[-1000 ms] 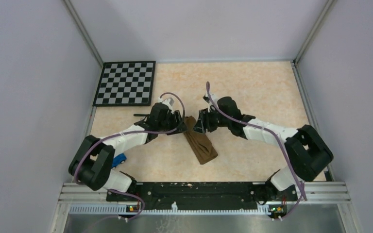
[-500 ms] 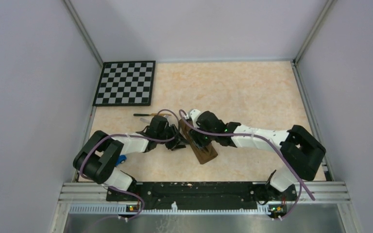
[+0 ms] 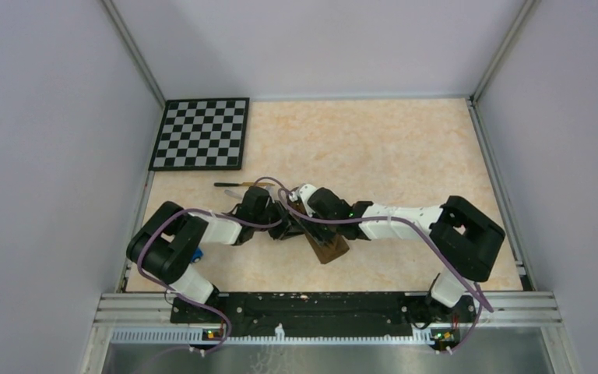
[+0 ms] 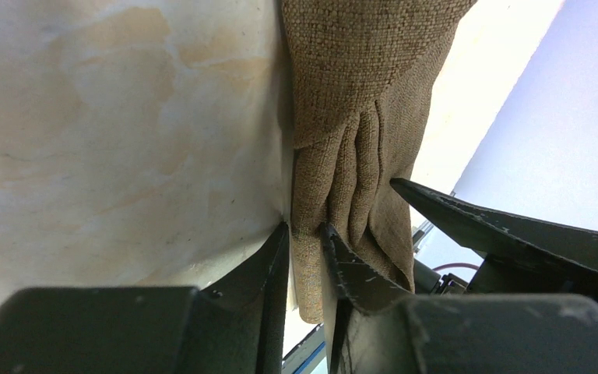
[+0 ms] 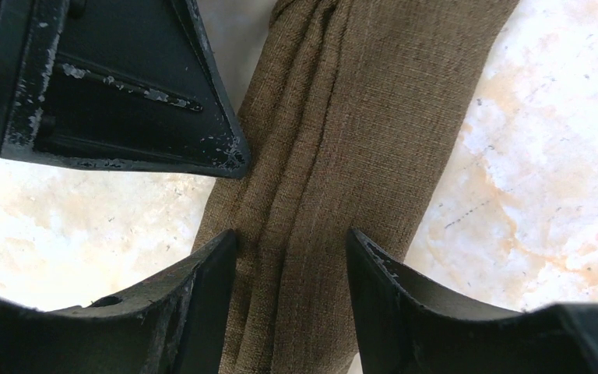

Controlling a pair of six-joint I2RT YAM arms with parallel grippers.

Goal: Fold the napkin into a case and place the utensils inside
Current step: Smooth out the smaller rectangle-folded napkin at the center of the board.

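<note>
Case [image 3: 331,248]: beneath both grippers. Left gripper [image 4: 305,245]: tips pinching edge layer. Right gripper [image 5: 292,257]: parted, astride middle pleats. Advice: lift pinched edge gently, press remainder down, open mouth without unfolding.

You are pulling the left gripper [image 4: 305,234] back and closing it on the edge of the case [image 3: 333,249], and bringing the right gripper [image 5: 292,241] in astride it.

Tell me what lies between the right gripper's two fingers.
The folded napkin lies there. The right gripper is open over it, with the brown cloth filling the gap between its fingers. The right wrist view shows this.
</note>
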